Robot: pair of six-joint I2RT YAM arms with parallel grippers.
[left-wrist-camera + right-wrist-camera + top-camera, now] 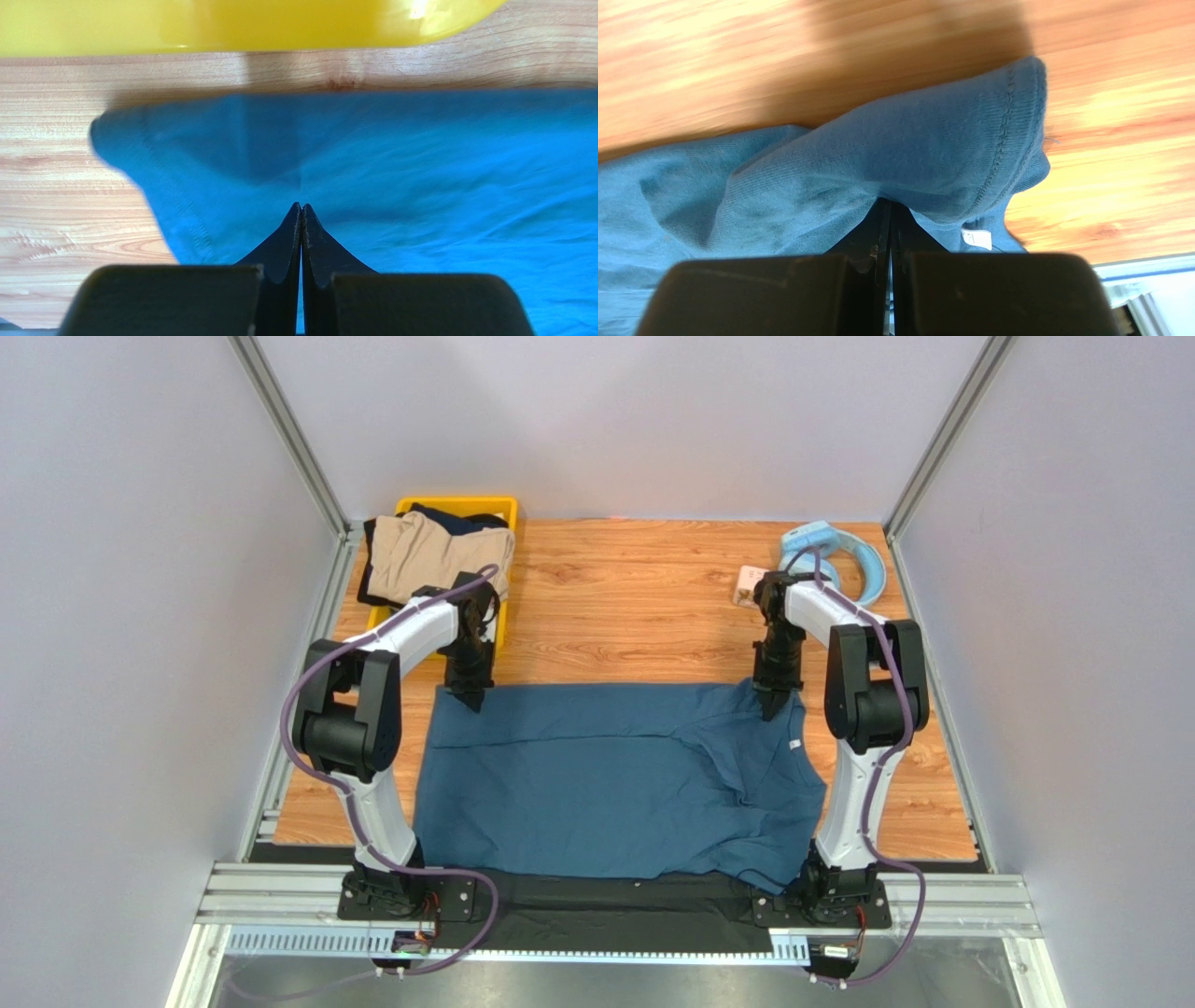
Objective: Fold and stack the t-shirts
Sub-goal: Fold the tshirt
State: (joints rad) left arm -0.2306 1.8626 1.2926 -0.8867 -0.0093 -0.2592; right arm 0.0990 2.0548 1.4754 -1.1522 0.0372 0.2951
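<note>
A large dark teal t-shirt (617, 770) lies spread across the wooden table, its near edge hanging over the front. My left gripper (470, 697) stands at the shirt's far left corner, jaws pressed together with the tips over the cloth (421, 161), which lies smooth at the left gripper (302, 205). My right gripper (774, 707) is at the far right corner, also shut; a hemmed fold of the shirt (913, 154) bunches up over the right gripper (889, 203) and hides its tips. Tan (428, 553) and navy (456, 518) t-shirts lie bunched in the bin.
A yellow bin (508, 511) sits at the far left, its wall (210, 28) just beyond the left corner of the shirt. Light-blue headphones (849, 560) and a small pale object (748, 584) lie at the far right. Grey walls enclose the table.
</note>
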